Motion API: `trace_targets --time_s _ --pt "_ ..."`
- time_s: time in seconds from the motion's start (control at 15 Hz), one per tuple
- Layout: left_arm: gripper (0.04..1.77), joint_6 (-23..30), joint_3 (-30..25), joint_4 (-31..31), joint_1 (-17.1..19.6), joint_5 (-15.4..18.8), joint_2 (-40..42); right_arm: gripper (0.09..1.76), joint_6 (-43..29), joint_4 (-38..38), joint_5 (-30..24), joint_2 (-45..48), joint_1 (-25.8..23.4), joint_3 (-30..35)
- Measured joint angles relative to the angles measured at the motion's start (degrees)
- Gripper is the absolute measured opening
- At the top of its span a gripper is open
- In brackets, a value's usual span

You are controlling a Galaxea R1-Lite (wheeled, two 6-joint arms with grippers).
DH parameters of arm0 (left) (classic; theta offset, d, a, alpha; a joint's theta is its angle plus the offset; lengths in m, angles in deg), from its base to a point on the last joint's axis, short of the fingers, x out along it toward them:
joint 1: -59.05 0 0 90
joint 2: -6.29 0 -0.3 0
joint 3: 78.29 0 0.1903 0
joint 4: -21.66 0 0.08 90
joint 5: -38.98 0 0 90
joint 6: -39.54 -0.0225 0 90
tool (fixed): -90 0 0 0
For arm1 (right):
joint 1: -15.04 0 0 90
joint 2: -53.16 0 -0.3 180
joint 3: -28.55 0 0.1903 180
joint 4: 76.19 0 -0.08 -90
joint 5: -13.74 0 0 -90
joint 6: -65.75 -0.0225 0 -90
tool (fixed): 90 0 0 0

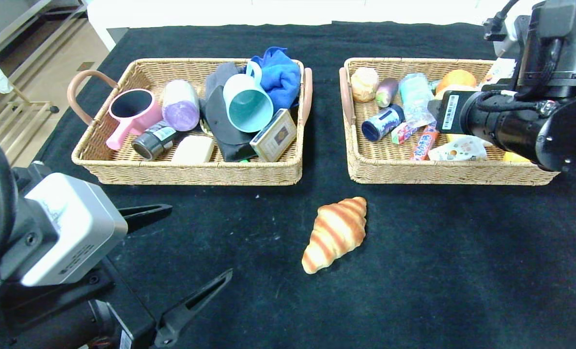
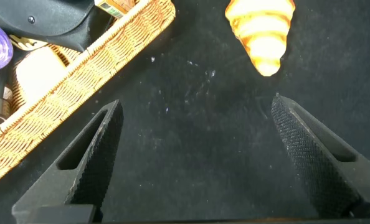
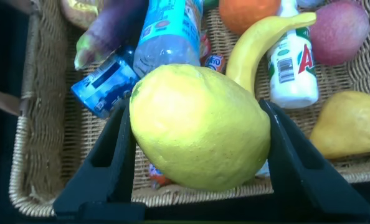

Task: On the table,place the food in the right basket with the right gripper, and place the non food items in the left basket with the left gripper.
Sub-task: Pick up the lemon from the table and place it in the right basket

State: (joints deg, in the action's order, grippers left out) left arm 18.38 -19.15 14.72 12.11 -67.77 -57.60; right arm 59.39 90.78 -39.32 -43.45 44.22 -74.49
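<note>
The surface [image 1: 438,266], draped in black cloth flecked with lint, carries two wicker baskets side by side, with a strip of bare cloth between them.

The left basket [image 1: 123,169] holds a pink mug [image 1: 132,112], a purple roll [image 1: 180,105], a dark canister [image 1: 153,140], a pale bar [image 1: 193,149], dark folded fabric [image 1: 222,121], a pale blue mug [image 1: 246,104] lying on its side, a blue cloth [image 1: 280,75] and a flat cream card box [image 1: 274,135] leaning against the near right corner.

The right basket [image 1: 413,173] is crowded with food: a water bottle with a blue label [image 3: 166,31], a blue can [image 1: 382,122], sweet wrappers [image 1: 426,140], an orange [image 1: 456,77], a banana [image 3: 260,43], a small white bottle [image 3: 292,68], a reddish apple [image 3: 341,28], a yellow pear-like fruit [image 3: 350,124] and a white carton with fruit print [image 1: 459,149].

The right pincer [image 3: 200,137] hangs over the right basket, clenched on the lemon [image 3: 197,127], whose sides press against both fingers; the fruit is above the basket's contents, not resting among them.

The left pincer [image 1: 186,261] hovers well above the near left of the surface, in front of the left basket, fingers spread wide and released, gripping nothing.

The croissant [image 1: 335,233] lies alone on the cloth, in front of the gap between the baskets, apart from both pincers.
</note>
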Motion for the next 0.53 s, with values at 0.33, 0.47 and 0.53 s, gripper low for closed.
trace_targets --time_s 0.33,0.47,0.53 --pt "1.72 0.02 -0.10 0.00 0.00 0.00 0.00 1.24 0.94 1.73 0.02 -1.60 -3.08 0.33" --pt "1.72 0.00 -0.10 0.00 0.00 0.00 0.00 1.24 0.96 1.73 0.02 -1.93 -3.86 0.10" --pt "1.72 0.02 -0.10 -0.02 0.00 0.00 -0.02 1.24 1.00 1.73 0.02 -1.99 -4.07 -0.06"
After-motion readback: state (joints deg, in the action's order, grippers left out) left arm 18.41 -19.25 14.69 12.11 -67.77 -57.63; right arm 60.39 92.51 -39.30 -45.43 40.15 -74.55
